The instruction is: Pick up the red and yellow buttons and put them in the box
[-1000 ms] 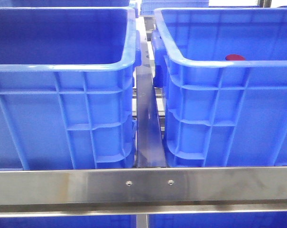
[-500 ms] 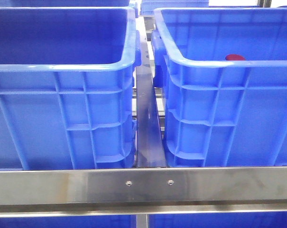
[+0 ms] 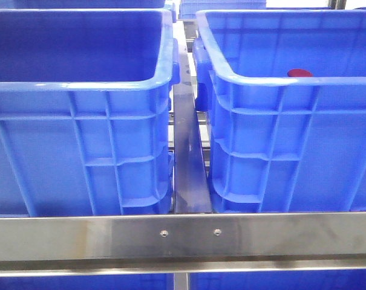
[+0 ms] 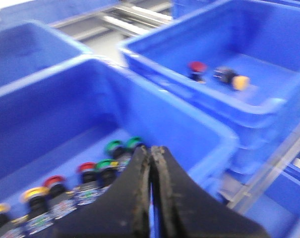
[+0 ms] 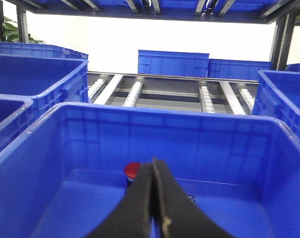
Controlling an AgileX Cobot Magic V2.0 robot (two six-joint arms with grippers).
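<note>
Seemingly nothing has shifted in the front view since a second ago: the two blue crates stand side by side behind the steel rail (image 3: 183,237), split by a narrow metal strip (image 3: 187,151), and a red button (image 3: 299,73) peeks over the near rim of the right crate (image 3: 273,145), while the left crate (image 3: 80,145) hides its contents from this angle. Neither arm shows in the front view. The left gripper (image 4: 150,151) has its black fingers pressed together with only a thin seam between them, pinching nothing, and it hangs above a crate holding a row of push buttons (image 4: 85,181) with green, red and yellow caps; small labels sit on their bodies but are too blurred to read. In the next crate beyond lie a red-capped button (image 4: 197,69) and a yellow-capped one (image 4: 234,80), near each other. The right gripper (image 5: 153,163) is likewise closed on nothing, poised over the box floor (image 5: 90,213) with the red button just past its tips. No other writing is legible.
</note>
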